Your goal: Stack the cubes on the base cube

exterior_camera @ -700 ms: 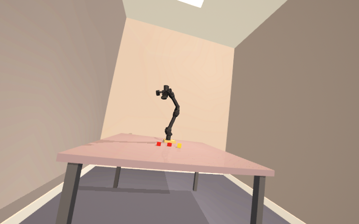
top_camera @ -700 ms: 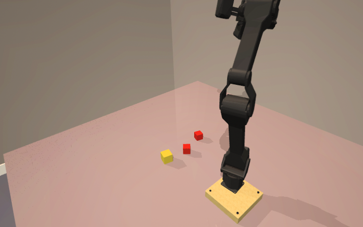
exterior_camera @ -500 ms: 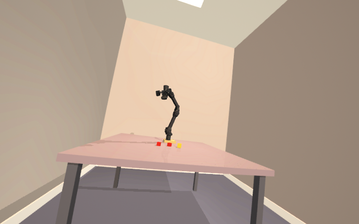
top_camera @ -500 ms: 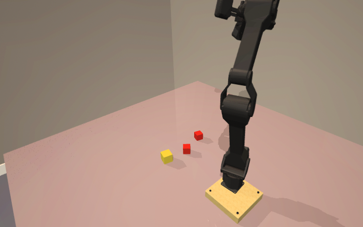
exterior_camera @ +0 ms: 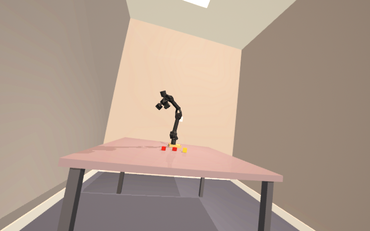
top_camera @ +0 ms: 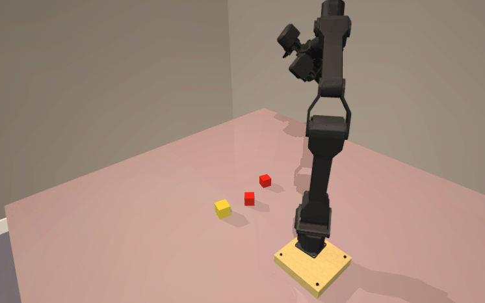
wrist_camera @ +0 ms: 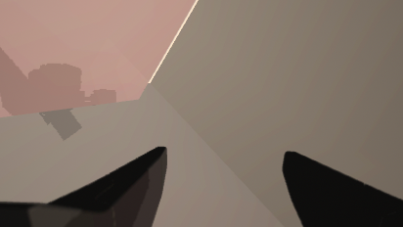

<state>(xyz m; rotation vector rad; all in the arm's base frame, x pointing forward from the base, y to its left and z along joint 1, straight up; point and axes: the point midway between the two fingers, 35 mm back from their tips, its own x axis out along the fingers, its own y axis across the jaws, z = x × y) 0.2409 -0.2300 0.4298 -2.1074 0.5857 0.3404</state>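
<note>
Left of centre in the top view's lower half, a yellow cube (top_camera: 222,209) (exterior_camera: 184,150) sits on the table (top_camera: 123,240) (exterior_camera: 169,167) (wrist_camera: 98,34), presumably the fixed base. Up and to its right come the nearer red cube (top_camera: 249,199) (exterior_camera: 174,149), then the farther red cube (top_camera: 265,181) (exterior_camera: 163,148), all three apart. Nothing caps the yellow cube, so both placements, the small gap and the final release seem left to do. High above, toward the upper right, the pincer (wrist_camera: 225,158) stands apart, its dark, tapering fingers holding nothing. The cubes look plain and sharp-edged, the red ones slightly smaller; the tabletop is smooth, faintly glossy pink. Lower right, the jointed black arm (top_camera: 321,169) (exterior_camera: 175,124) rises from a pale, wood-grained mounting block (top_camera: 316,274) (exterior_camera: 177,145) with dark bolt heads.
</note>
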